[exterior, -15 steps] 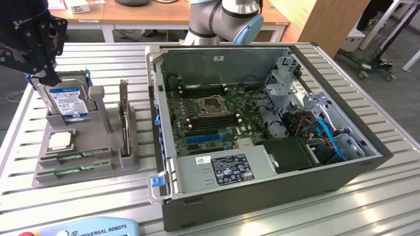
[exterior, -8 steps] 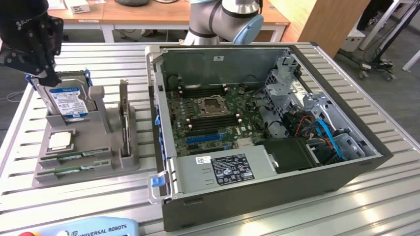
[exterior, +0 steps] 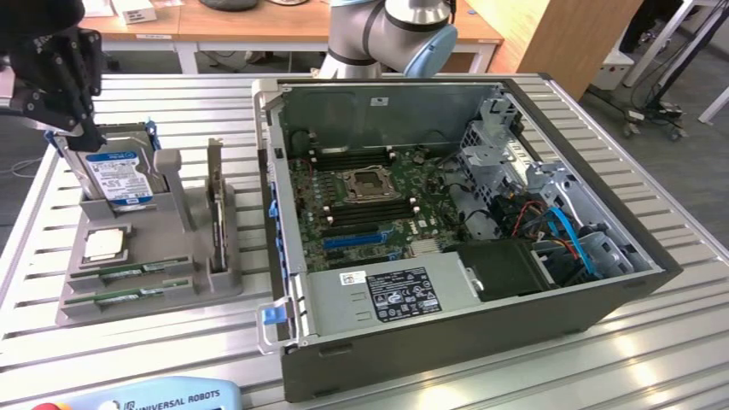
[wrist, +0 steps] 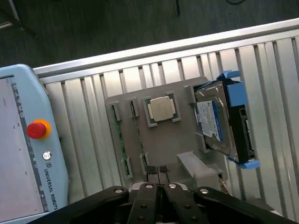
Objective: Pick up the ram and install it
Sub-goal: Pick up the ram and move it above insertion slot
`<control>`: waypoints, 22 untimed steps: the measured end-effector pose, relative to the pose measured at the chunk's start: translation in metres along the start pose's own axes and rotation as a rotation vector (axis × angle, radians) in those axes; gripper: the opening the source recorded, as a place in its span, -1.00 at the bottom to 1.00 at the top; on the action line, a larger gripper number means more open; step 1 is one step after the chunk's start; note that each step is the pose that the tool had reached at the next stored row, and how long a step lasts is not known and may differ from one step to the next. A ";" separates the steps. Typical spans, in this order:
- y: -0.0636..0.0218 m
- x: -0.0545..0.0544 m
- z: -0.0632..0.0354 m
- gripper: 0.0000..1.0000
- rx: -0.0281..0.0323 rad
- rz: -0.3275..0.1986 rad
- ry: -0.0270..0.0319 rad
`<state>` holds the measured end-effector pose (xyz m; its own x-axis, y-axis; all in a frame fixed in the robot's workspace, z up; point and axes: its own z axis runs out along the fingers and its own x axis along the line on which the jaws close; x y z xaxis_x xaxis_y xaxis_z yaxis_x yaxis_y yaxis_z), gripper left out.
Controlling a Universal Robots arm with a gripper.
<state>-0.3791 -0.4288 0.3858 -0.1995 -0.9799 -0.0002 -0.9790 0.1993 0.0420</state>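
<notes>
Two green ram sticks (exterior: 135, 272) (exterior: 125, 295) stand on edge in slots at the near end of a grey holder (exterior: 171, 286) on the exterior view's left. In the wrist view they appear as thin green edges (wrist: 119, 135) (wrist: 136, 128). My gripper (exterior: 74, 128) hangs above the holder's middle, well above the sticks. Its fingertips (wrist: 158, 171) are pressed together with nothing between them. The open computer case (exterior: 456, 213) shows the motherboard with black memory slots (exterior: 381, 209) beside the processor socket (exterior: 367, 184).
The holder also carries a blue-labelled hard drive (exterior: 116, 175) (wrist: 215, 119), a square silver processor chip (exterior: 102, 245) (wrist: 161, 110) and an upright card (exterior: 214, 196). A teach pendant (wrist: 23, 144) lies at the table's near edge. The table top (exterior: 638, 342) is ribbed aluminium.
</notes>
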 end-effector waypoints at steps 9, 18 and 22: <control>0.0000 0.000 0.0009 -0.80 0.0000 -0.163 0.0075; 0.0007 0.000 0.0012 -0.80 0.0000 -0.204 0.0092; 0.0009 0.000 0.0015 -0.80 0.0000 -0.204 0.0092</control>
<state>-0.3801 -0.4288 0.3844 0.0030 -1.0000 0.0004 -0.9991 -0.0030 0.0420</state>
